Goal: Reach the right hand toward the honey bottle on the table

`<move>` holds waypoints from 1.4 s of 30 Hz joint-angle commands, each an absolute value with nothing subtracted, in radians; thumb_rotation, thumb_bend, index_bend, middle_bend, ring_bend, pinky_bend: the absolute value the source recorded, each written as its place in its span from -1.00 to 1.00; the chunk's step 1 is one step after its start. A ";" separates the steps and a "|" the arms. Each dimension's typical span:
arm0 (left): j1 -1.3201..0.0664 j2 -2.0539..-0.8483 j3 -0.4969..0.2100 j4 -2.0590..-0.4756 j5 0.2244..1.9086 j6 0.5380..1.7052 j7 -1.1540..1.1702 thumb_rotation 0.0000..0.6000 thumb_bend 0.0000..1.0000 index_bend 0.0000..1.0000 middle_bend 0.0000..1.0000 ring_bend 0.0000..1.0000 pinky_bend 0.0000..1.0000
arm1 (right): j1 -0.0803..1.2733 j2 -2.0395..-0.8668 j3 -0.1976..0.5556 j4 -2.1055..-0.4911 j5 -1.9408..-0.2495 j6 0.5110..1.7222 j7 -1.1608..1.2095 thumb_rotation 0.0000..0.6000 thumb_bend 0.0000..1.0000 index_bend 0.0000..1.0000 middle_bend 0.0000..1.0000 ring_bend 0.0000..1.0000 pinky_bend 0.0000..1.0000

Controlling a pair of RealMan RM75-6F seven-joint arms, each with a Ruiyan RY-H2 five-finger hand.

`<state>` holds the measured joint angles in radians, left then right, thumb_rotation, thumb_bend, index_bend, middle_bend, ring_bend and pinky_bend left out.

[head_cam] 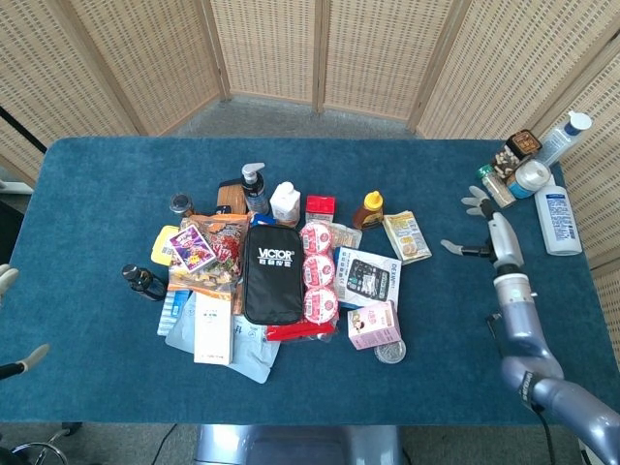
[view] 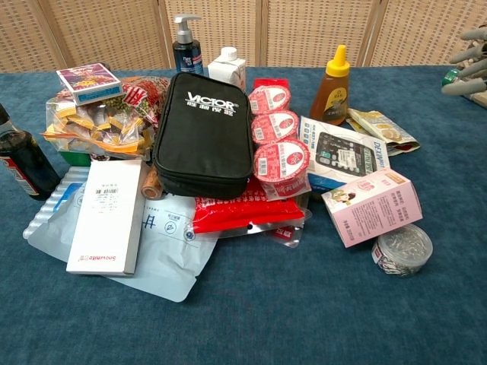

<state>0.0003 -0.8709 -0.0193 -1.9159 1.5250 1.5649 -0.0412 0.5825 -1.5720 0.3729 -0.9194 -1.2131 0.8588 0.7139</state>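
The honey bottle [head_cam: 368, 210] [view: 334, 89], amber with a yellow cap, stands upright at the back right of the pile of goods. My right hand [head_cam: 489, 232] hovers over the table to the right of it, fingers spread and holding nothing, well apart from the bottle; its fingertips [view: 469, 67] show at the right edge of the chest view. My left hand [head_cam: 12, 320] shows only as pale fingertips at the left edge of the head view, spread and empty.
Beside the honey lie a snack packet [head_cam: 407, 237], a calculator box [head_cam: 367, 277], a pink box [head_cam: 374, 325] and red-lidded cups [head_cam: 318, 271]. A black VICTOR case [head_cam: 272, 271] fills the pile's middle. Jars and white bottles [head_cam: 533, 174] crowd the table's far right corner.
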 commanded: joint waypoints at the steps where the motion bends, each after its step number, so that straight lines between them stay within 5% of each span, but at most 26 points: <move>1: -0.008 -0.874 -0.028 -1.917 1.506 1.552 -0.035 1.00 -1.00 -1.00 -1.00 -1.00 -1.00 | 0.626 -1.611 0.385 -0.868 -1.203 0.818 0.729 1.00 -1.00 -0.89 -0.55 -0.53 -0.67; 42: -0.012 -0.866 -0.055 -1.909 1.444 1.543 -0.052 1.00 -1.00 -1.00 -1.00 -1.00 -1.00 | 0.913 -1.879 0.434 -0.611 -1.153 0.670 0.704 1.00 -1.00 -0.83 -0.52 -0.53 -0.67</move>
<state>-0.0120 -0.8656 -0.0551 -1.9095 1.4443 1.5428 -0.0522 0.9101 -1.8700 0.4370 -0.6216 -1.1508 0.6756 0.6938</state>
